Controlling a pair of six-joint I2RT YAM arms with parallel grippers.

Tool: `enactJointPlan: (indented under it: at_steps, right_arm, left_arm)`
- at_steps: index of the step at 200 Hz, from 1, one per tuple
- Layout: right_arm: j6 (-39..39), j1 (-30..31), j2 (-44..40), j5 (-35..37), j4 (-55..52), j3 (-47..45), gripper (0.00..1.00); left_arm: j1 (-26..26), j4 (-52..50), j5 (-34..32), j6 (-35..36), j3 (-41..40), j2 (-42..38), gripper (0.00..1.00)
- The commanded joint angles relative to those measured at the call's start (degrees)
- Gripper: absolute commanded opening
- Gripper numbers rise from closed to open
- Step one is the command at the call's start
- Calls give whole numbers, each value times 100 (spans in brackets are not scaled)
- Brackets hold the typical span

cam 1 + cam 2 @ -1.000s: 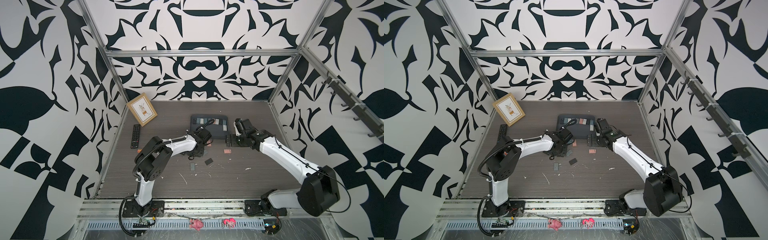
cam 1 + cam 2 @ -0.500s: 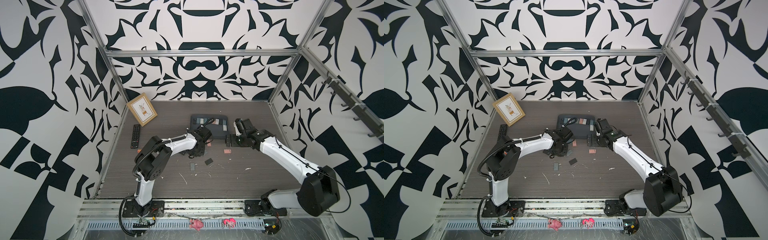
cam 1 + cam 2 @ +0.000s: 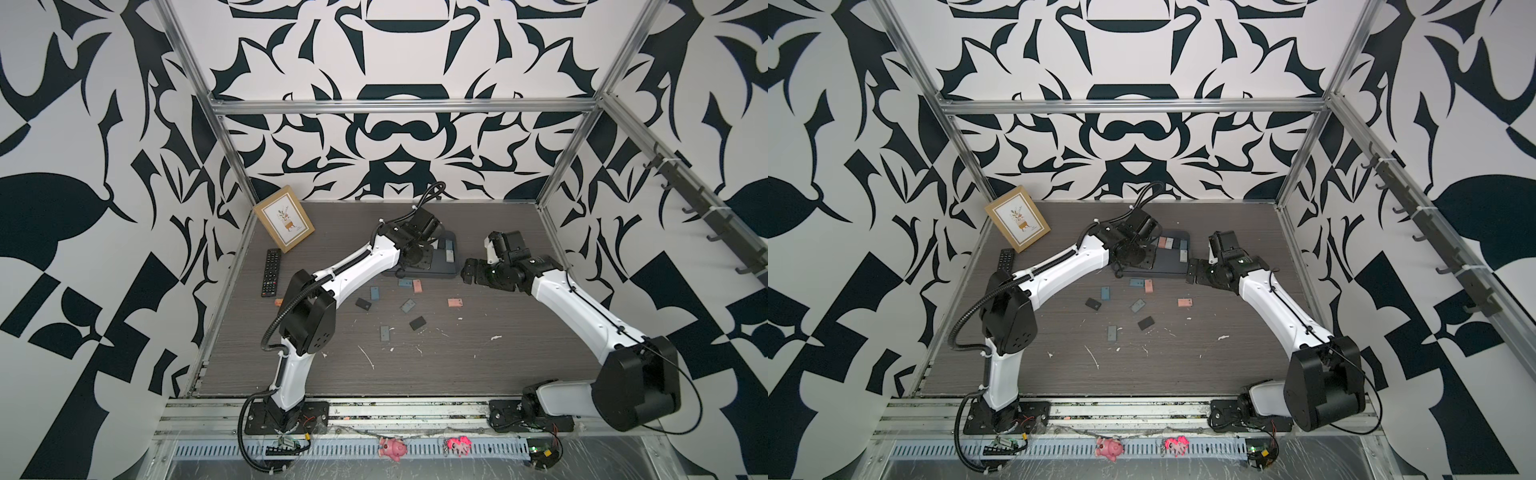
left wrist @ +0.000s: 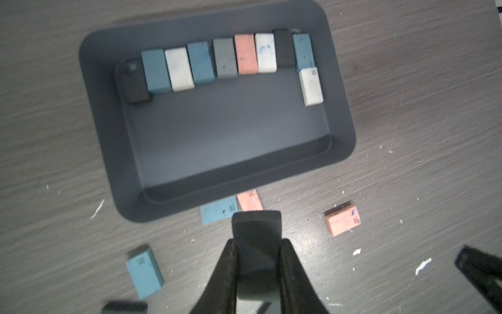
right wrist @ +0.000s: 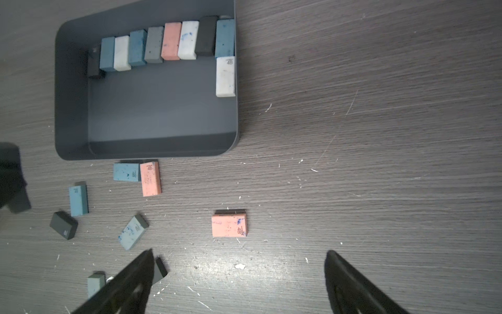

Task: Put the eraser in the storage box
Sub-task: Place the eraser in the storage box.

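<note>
One eraser (image 4: 256, 228): dark, smooth rectangular block, clenched in the left gripper (image 4: 257, 246) near the 6 o'clock rim of the storage box (image 4: 122, 168), outside it.
Box: matte grey plastic, rounded corners, low rim. Block erasers (image 4: 201, 65) line its 12 o'clock wall, and a white one lies against the 3 o'clock wall; the remaining floor is bare.
Also: right gripper (image 5: 239, 252), spread wide, empty, at the box's 3 o'clock.
Surface: table (image 3: 478, 374), wood-grain, crumb-flecked.

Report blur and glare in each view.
Left wrist view: smeared throughout, the storage box rim soft, the left tool and its dark eraser unfocused. Right wrist view: crisp, prints legible, a glare patch on the table. Both top views: evenly lit, sharp.
</note>
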Motion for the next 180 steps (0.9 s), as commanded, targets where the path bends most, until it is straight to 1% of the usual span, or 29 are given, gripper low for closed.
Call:
enactJointPlan:
  at_steps: [1, 23, 46, 95, 135, 180]
  right_arm:
    - [124, -115, -58, -218, 146, 261, 99]
    - [159, -255, -29, -310, 181, 259, 99]
    - [199, -408, 5, -452, 240, 208, 99]
    - [208, -593, -37, -511, 307, 9, 99]
    - [225, -663, -77, -535, 370, -130, 99]
    - [207, -726, -43, -562, 473, -263, 99]
  left_arm:
    - [139, -309, 144, 292, 680, 743, 22]
    - [233, -297, 286, 329, 1484, 1369, 22]
    - [304, -133, 431, 268, 2059, 1891, 22]
    - [356, 648, 1069, -50, 2475, 2577, 22]
    - [385, 766, 1165, -254, 3020, 3164, 22]
    - [386, 1065, 1227, -398, 2992, 3318, 22]
